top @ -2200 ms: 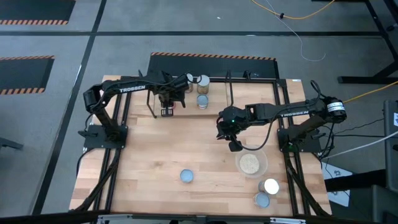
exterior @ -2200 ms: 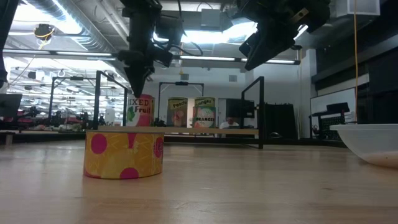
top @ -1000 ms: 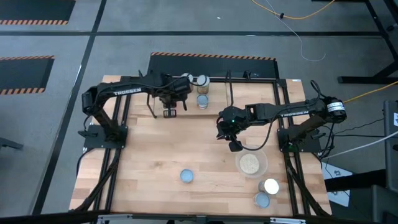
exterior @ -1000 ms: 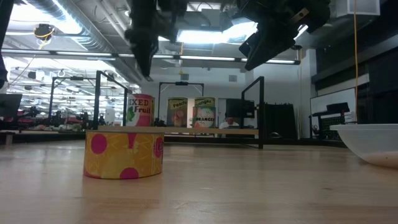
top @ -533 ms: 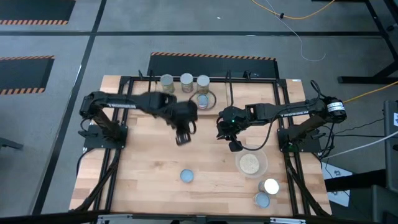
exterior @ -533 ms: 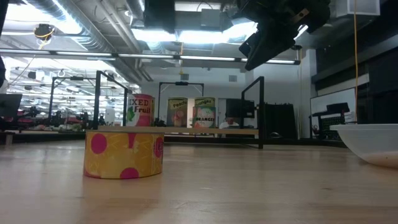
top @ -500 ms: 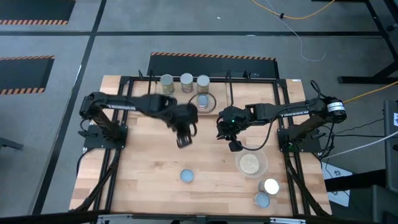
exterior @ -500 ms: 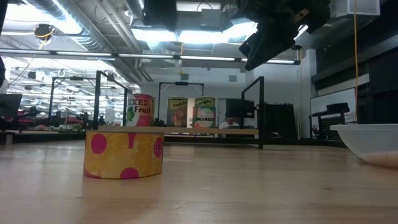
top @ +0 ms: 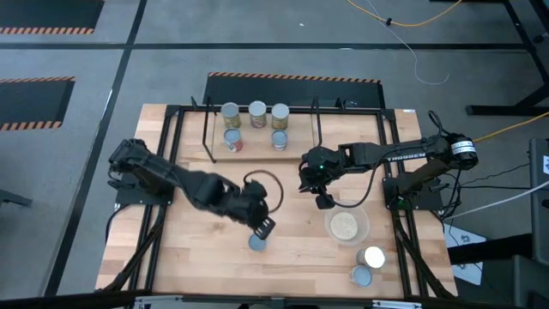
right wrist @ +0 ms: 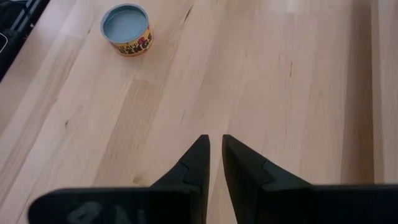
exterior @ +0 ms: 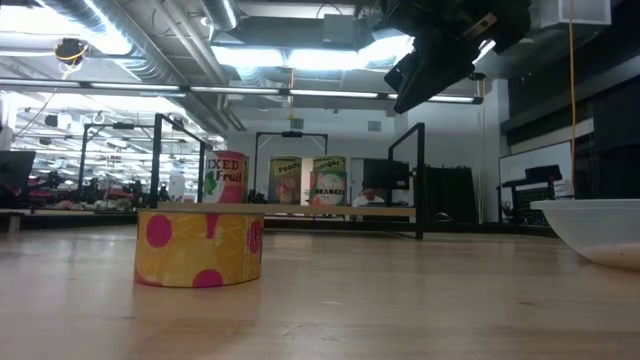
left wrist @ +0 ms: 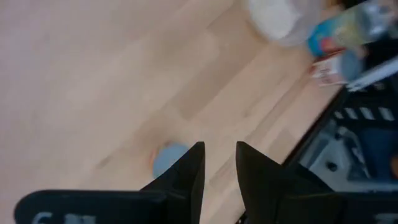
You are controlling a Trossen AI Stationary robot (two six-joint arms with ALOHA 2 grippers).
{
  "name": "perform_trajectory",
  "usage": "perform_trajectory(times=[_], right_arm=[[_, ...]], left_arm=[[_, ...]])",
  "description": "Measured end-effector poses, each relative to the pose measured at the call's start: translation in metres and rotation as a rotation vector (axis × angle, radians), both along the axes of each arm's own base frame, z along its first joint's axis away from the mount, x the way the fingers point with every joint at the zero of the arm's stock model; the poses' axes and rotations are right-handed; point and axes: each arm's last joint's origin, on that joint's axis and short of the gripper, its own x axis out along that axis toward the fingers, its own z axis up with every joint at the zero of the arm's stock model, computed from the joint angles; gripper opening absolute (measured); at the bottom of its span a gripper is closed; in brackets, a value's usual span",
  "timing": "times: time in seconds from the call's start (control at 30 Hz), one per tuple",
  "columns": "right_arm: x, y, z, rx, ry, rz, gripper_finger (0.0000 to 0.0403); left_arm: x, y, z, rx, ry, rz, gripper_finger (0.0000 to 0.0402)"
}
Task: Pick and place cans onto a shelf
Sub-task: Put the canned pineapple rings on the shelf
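A blue-topped can with a yellow, pink-dotted label stands on the table near the front middle. My left gripper hovers well above its far right side, fingers a little apart and empty; the can shows beside the fingertips. My right gripper hangs shut and empty over the table's middle right. The shelf stands at the far edge with five cans on top, three behind two. Two more cans stand at the near right.
A clear bowl of beige grains stands right of the blue-topped can, below my right gripper. The black tube frame edges the table. Bare wood lies between the shelf and the front can.
My left gripper has left the shelf and swept fast toward the table's near edge and a little right, up to well above the blue-topped can. A can stands at the lower left of the shelf where the gripper was.
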Motion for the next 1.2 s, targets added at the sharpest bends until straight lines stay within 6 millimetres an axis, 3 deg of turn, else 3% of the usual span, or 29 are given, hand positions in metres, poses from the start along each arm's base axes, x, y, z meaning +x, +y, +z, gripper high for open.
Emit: perform_trajectory(times=[0.27,0.7,1.2], right_arm=[[0.000,0.000,0.000,-0.001,-0.003,0.001,0.0049],[0.002,0.000,0.002,-0.001,-0.025,0.002,0.0049],[0.002,0.000,0.002,0.002,-0.032,0.000,0.0049]], left_arm=[[0.020,-0.031,-0.048,-0.093,0.109,0.167,0.0084],[0.045,-0.048,-0.116,-0.189,0.301,0.268,0.0084],[0.060,-0.047,-0.139,-0.195,0.301,0.289,0.0084]])
